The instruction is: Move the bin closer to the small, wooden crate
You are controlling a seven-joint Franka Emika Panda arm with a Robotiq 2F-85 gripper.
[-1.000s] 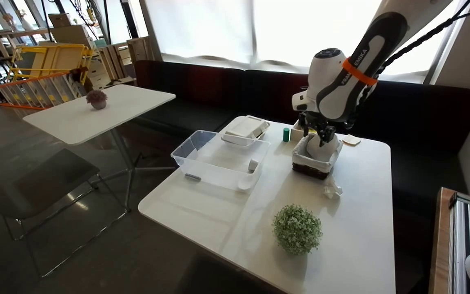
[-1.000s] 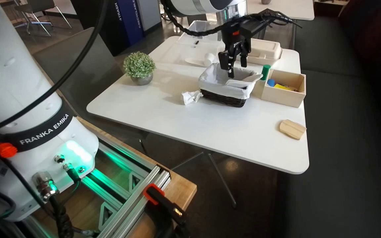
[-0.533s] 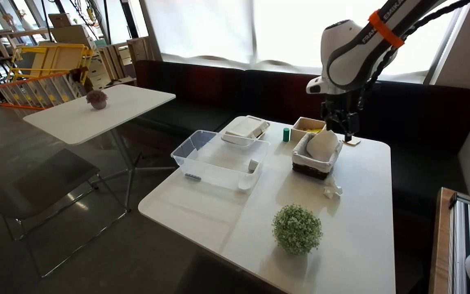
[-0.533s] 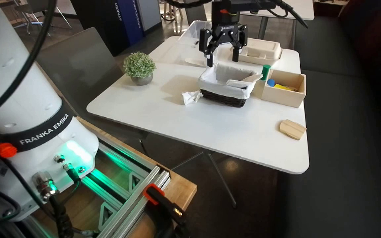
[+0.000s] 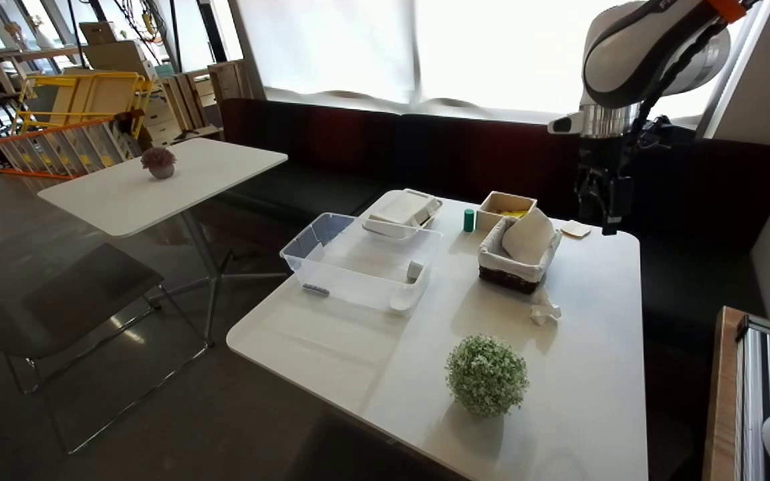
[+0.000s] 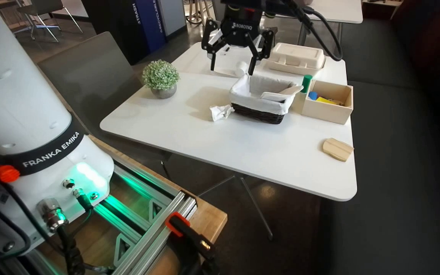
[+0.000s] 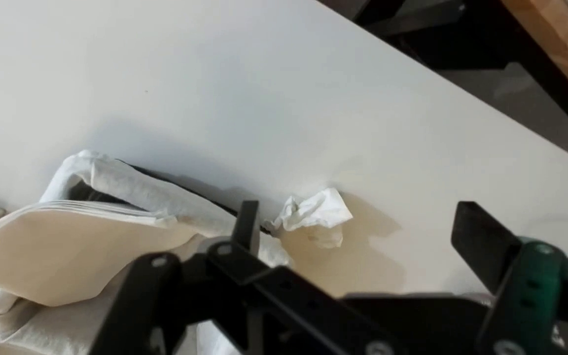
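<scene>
White cloth-lined and dark-woven, the small squarish bin (image 5: 515, 268) is standing upright in an exterior view, resting on the white bench (image 5: 585, 394) just beside the small light tan wooden crate (image 5: 490, 218). Whether the two are touching is not showing. A pale, flat, paper-like stack (image 5: 531, 237) is leaning in the bin, poking above its rim. Black jaws are hanging above the bench, apart from the bin.

In an exterior view, the jaws are standing spread wide, holding nothing. A crumpled white tissue (image 6: 221, 112) is lying by the bin corner away from the crate; a small blue object (image 6: 313, 95) and a yellow piece (image 6: 326, 100) are sitting inside the crate. Judging by the narrow spacing, the task is looking nearly or fully done.

In the wrist view, the jaws are gaping, one overlapping a bin corner from this angle; the cloth liner (image 7: 141, 191) is folding over the rim in a thick, soft roll.

Handling estimate: bin probably weighing little, walls flexing slightly, cloth bunching or slipping under a pinch, stack sliding on any tilt. For a further nudge, I am favouring the wall facing away from the crate, one jaw inside and one outside, biting weave as well as cloth, dragging level.
</scene>
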